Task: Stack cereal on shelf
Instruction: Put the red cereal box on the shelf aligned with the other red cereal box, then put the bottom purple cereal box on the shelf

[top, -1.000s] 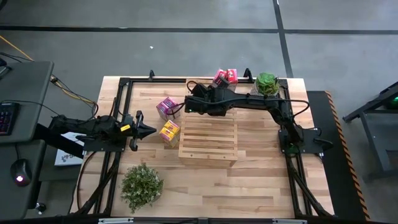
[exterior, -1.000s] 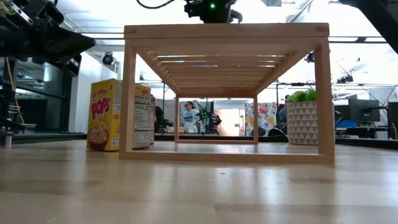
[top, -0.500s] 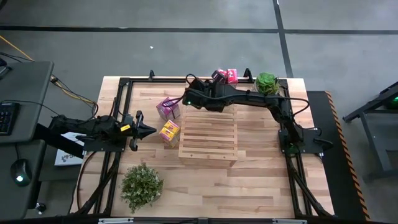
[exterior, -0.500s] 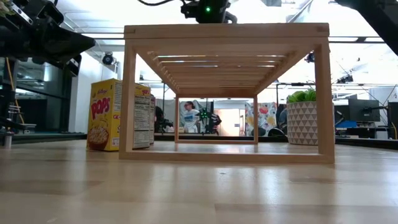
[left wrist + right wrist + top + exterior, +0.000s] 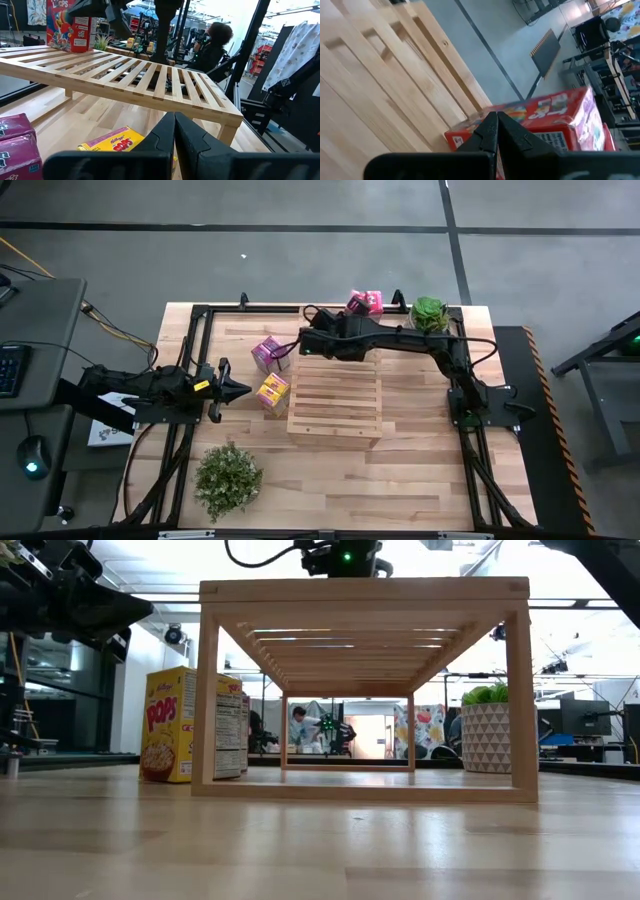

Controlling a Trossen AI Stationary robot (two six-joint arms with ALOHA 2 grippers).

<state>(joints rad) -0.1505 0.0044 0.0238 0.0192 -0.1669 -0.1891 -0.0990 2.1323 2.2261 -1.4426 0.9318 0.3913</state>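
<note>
Above the far edge of the shelf (image 5: 334, 406), the right gripper (image 5: 304, 344) hangs with its fingers pressed together, empty. A pink cereal box (image 5: 269, 353) stands on the table (image 5: 420, 470) just beside it, toward the left arm; a yellow cereal box (image 5: 273, 390) stands against the shelf's left side. Two more pink boxes (image 5: 364, 302) sit on top of the shelf at its far end, behind the right arm, beside a potted plant (image 5: 429, 314). The right wrist view shows a red and pink box (image 5: 545, 120) right beyond the fingertips.

The left gripper (image 5: 243, 390) waits, also pressed shut, pointing at the yellow box from just beside it.

Judged risk: with shut fingers this near, the right gripper could nudge or topple the pink box instead of grasping it, or clip the shelf's slats while descending. It would need to spread first.
</note>
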